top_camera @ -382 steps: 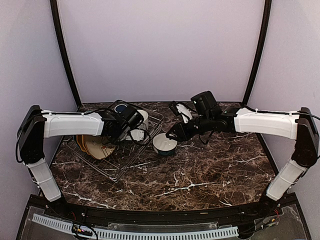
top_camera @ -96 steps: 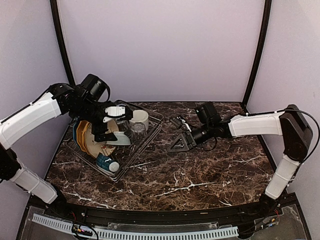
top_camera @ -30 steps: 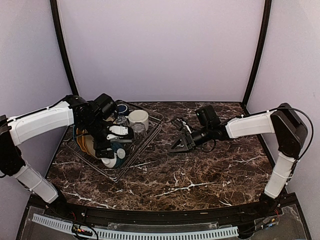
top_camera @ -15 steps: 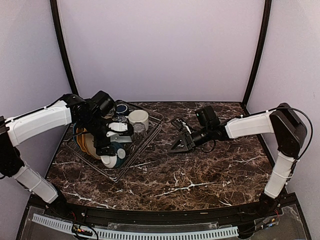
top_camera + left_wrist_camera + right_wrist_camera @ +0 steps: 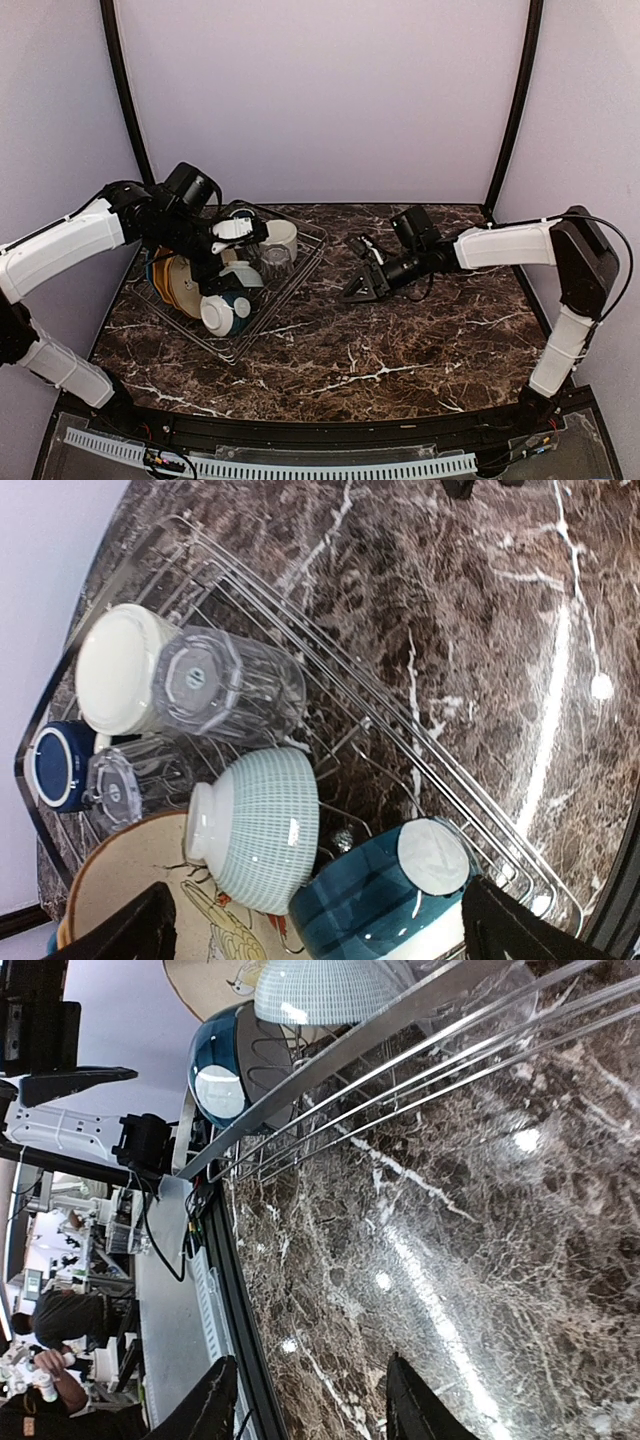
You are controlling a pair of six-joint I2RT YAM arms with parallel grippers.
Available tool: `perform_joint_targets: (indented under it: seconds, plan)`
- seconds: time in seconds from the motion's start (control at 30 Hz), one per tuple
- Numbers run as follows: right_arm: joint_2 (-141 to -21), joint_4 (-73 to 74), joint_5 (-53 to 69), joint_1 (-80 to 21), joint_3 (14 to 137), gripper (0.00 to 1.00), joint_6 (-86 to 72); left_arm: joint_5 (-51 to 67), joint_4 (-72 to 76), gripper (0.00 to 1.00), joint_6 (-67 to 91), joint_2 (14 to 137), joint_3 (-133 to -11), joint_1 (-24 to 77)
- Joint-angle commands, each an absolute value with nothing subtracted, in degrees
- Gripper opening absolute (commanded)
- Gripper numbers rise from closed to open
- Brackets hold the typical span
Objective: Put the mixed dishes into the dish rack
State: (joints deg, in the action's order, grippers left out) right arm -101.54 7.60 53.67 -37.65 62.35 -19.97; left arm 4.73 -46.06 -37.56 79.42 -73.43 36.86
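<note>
Hovering over the dish rack (image 5: 300, 262), my left pincer (image 5: 315, 935) is spread wide and holds nothing. Only its two dark fingertips (image 5: 125, 935) show, at the bottom corners of the left wrist view. Straight below, between them, the pale-teal bowl (image 5: 262, 825) sits foot-up, leaning on the cream leaf-patterned plate (image 5: 140, 880). Touching its side, a dark teal bowl (image 5: 385, 895) with a white foot lies against the rack's rim. Farther along the rack, a clear ribbed glass (image 5: 225, 685) presses against the cream mug (image 5: 118, 668), and a second glass (image 5: 130, 780) stands just beside the dark blue mug (image 5: 58, 765). All four are seen end-on, so I cannot tell which end is up. My right pincer (image 5: 358, 285) is low over the marble tabletop (image 5: 400, 340), near the rack's right rim but outside it. Its fingers stand partly apart with bare marble between them, gripping nothing. In the right wrist view the rim crosses the top, and the pale-teal bowl and the plate are cut off by the frame edge. From above, my left arm covers much of the rack. The mustard-yellow plate (image 5: 163, 285) shows only as a thin edge, and a blue plate's edge shows behind it.
</note>
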Motion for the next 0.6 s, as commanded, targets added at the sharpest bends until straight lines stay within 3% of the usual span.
perform_joint_targets:
  seconds: [0.0, 0.1, 0.27, 0.57]
  plan:
    - [-94.3, 17.2, 41.6, -36.7, 67.1, 0.51, -14.5, 4.1, -38.6, 0.99, -29.5, 74.8, -75.0, 36.5]
    - [-91.0, 22.4, 33.0, -35.6, 69.6, 0.60, -12.9, 1.0, -33.0, 0.99, -24.6, 72.8, -73.4, 36.3]
    - [-86.2, 30.3, 17.9, -34.0, 74.6, 0.97, -11.0, -7.7, -22.5, 0.99, -17.6, 67.9, -69.8, 35.7]
    - [-73.8, 30.7, -4.1, -33.0, 78.4, 0.99, -6.5, -22.9, -14.6, 0.99, -8.2, 61.3, -65.3, 33.7]
